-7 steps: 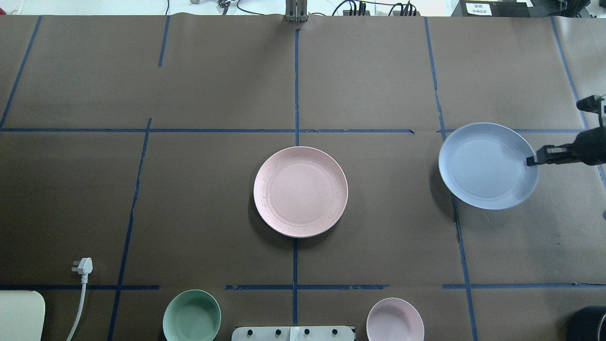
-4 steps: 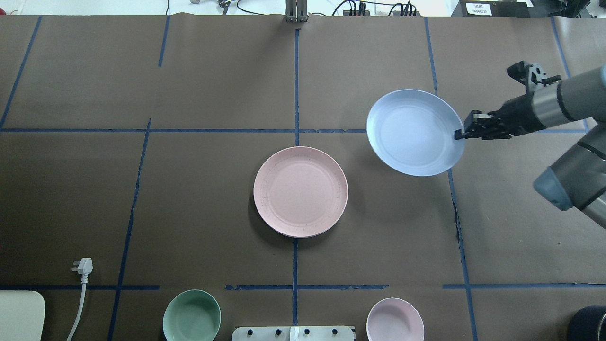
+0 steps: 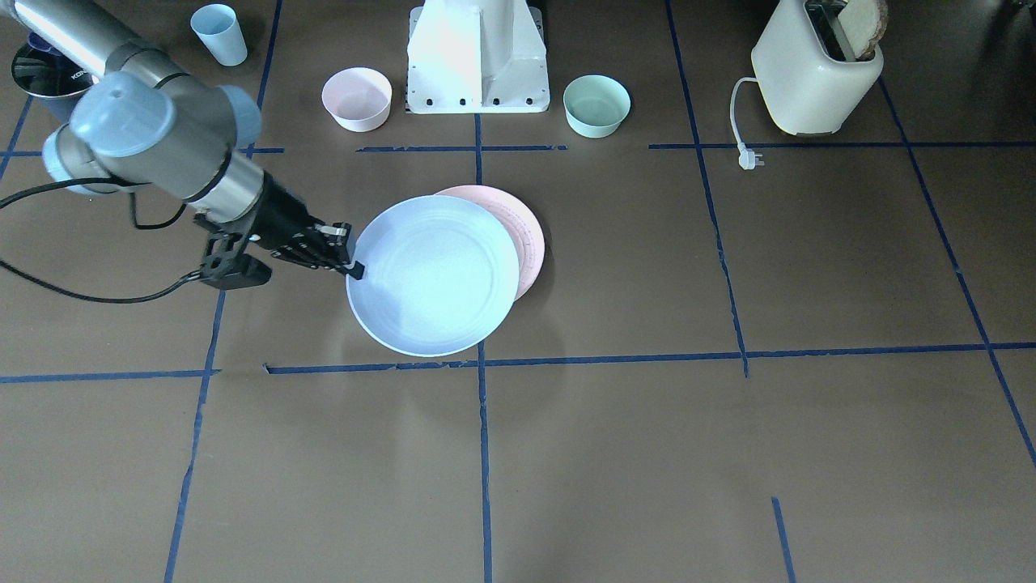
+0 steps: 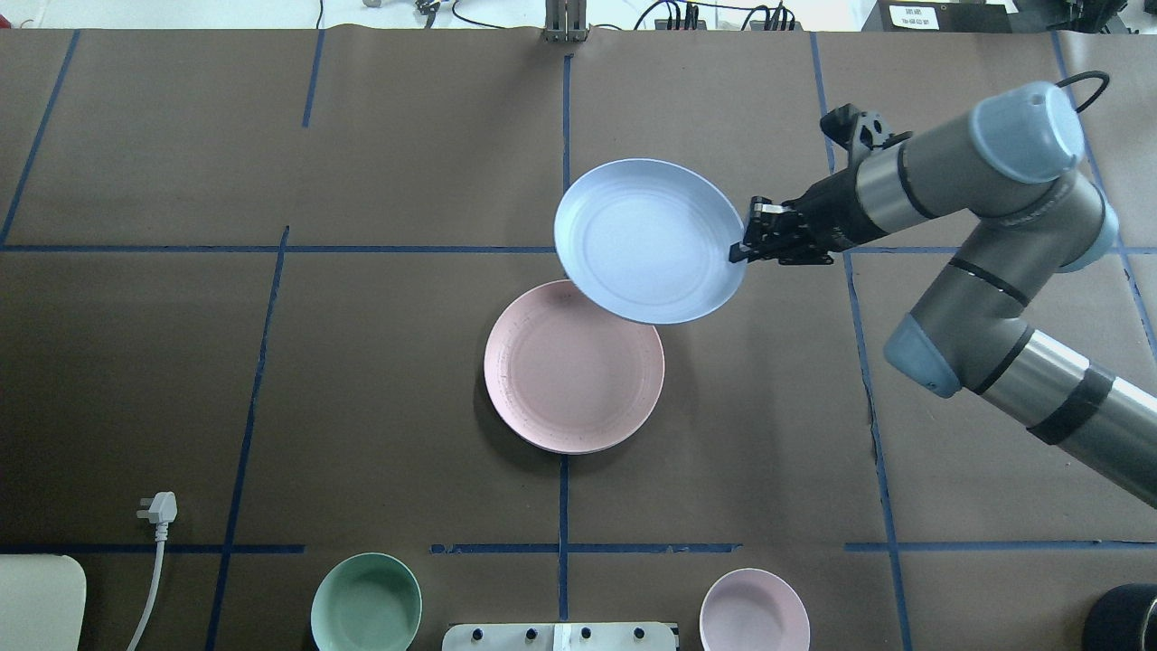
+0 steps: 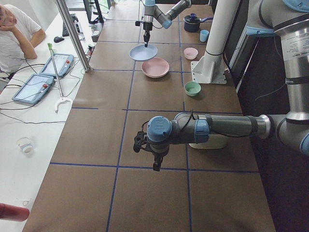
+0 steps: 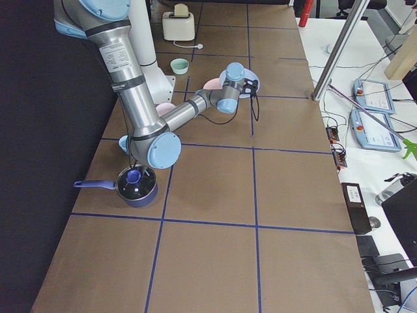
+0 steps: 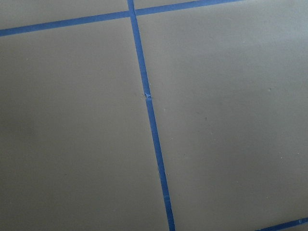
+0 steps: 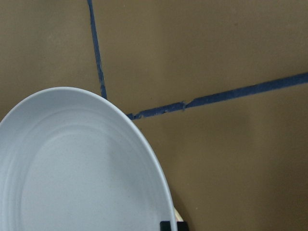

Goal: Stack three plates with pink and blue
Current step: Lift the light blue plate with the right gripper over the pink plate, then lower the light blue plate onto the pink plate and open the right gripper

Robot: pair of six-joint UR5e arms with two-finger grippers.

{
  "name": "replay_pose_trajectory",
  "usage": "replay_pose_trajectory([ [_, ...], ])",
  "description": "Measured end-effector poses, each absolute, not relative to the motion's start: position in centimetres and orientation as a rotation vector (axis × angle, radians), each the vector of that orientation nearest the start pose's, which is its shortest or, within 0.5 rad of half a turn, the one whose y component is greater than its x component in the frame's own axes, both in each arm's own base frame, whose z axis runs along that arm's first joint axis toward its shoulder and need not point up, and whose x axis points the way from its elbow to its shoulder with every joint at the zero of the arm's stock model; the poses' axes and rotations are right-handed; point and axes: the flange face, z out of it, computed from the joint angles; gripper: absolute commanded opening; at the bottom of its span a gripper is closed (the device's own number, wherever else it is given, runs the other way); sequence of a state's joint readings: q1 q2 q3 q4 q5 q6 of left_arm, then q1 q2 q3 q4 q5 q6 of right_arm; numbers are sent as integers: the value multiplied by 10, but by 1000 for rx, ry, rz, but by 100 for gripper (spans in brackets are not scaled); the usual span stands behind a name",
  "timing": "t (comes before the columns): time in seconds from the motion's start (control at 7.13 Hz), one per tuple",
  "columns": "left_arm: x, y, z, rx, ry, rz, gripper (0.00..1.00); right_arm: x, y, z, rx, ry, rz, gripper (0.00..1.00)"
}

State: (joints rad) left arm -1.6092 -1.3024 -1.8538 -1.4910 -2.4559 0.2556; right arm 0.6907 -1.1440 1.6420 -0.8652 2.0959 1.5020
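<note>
Carrying the blue plate [image 4: 649, 241] clamped by its rim, the right gripper [image 4: 739, 251] has swung in from the table's right side. The plate now hangs in the air over the pink plate's [image 4: 569, 380] far edge, so lowering looks close. The left gripper [image 5: 155, 166] hangs well apart; it is empty, though I cannot tell whether it is open or closed. No cream plate shows; one may lie hidden beneath the pink.

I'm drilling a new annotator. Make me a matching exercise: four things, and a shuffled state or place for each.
1 blue plate
2 pink plate
3 mint bowl
4 toaster

a bread in its slot
b lying flat mid-table
c held by its rim in the right pincer, raised
d empty, beside the robot's base

Pairs: 1-c, 2-b, 3-d, 4-a
</note>
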Motion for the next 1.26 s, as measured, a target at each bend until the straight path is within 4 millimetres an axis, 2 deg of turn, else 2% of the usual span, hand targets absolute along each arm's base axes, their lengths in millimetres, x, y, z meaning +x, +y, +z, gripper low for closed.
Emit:
replay_pose_trajectory([
  [0.14, -71, -374, 636, 68, 885, 170, 100, -466, -446, 296, 26, -1231, 219, 0],
  [0.28, -71, -374, 636, 67, 885, 167, 100, -485, -428, 295, 39, -1216, 213, 3],
  [0.42, -71, -375, 637, 65, 886, 166, 100, -497, -417, 297, 50, -1206, 208, 99],
  [0.7, -70, -375, 638, 63, 886, 166, 100, -504, -406, 299, 50, -1198, 200, 100],
  [0.84, -70, -376, 638, 63, 886, 165, 100, -498, -407, 297, 35, -1192, 195, 100],
  [1.26, -70, -377, 637, 64, 886, 164, 100, -444, -443, 290, -21, -1148, 204, 100],
])
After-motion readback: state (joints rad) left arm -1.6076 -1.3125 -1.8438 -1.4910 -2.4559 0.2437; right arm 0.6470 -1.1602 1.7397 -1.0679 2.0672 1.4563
